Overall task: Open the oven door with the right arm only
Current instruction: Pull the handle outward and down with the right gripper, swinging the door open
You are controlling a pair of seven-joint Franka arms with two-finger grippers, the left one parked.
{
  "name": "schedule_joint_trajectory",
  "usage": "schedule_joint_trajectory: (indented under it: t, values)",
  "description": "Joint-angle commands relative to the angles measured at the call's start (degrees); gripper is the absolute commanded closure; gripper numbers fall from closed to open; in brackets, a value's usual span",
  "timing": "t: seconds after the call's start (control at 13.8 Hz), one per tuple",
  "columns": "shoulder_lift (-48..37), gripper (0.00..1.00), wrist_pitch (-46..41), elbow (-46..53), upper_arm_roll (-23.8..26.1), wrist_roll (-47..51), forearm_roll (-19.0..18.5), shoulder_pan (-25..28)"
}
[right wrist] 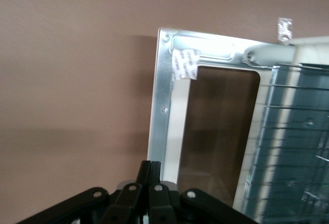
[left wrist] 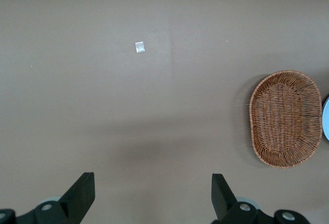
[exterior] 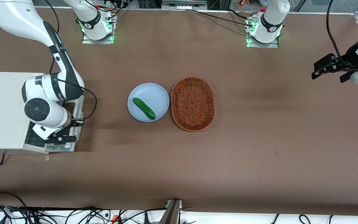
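The cream-white oven (exterior: 5, 109) stands at the working arm's end of the table. Its oven door (exterior: 79, 104) is swung down and lies about flat, pointing toward the table's middle. The right wrist view shows the door's inner metal frame (right wrist: 163, 106), its dark glass window (right wrist: 218, 126) and the wire rack (right wrist: 298, 147) inside the oven. The right arm (exterior: 47, 90) bends over the door. My gripper (exterior: 67, 138) is shut with nothing between its fingers (right wrist: 152, 170), and their tips sit at the door's outer rim. I cannot tell whether they touch it.
A light blue plate (exterior: 157, 93) holding a green cucumber (exterior: 144, 108) sits mid-table. A brown wicker basket (exterior: 192, 103) lies beside it toward the parked arm's end and also shows in the left wrist view (left wrist: 285, 117). A scrap of tape (right wrist: 284, 29) lies by the oven's corner.
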Motion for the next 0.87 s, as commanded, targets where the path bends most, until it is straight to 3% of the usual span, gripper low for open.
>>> schedule_joint_trajectory:
  t: [0.0,0.15,0.44,0.58,0.65,0.8]
  values:
    - [-0.36,0.94,-4.73,4.86,-0.6,1.37,6.02,1.74]
    - [-1.85,0.92,-7.9,6.63,-0.52,1.03,6.39,1.57]
    - [-12.11,0.66,-14.05,4.79,-0.43,0.67,7.44,1.31]
    - [-17.83,0.27,-16.26,2.86,-0.34,0.5,10.07,1.31]
    - [-20.64,0.01,-17.22,2.07,-0.25,0.32,11.47,1.22]
    - [-25.22,0.0,-18.98,1.62,-0.17,-0.12,12.36,1.22]
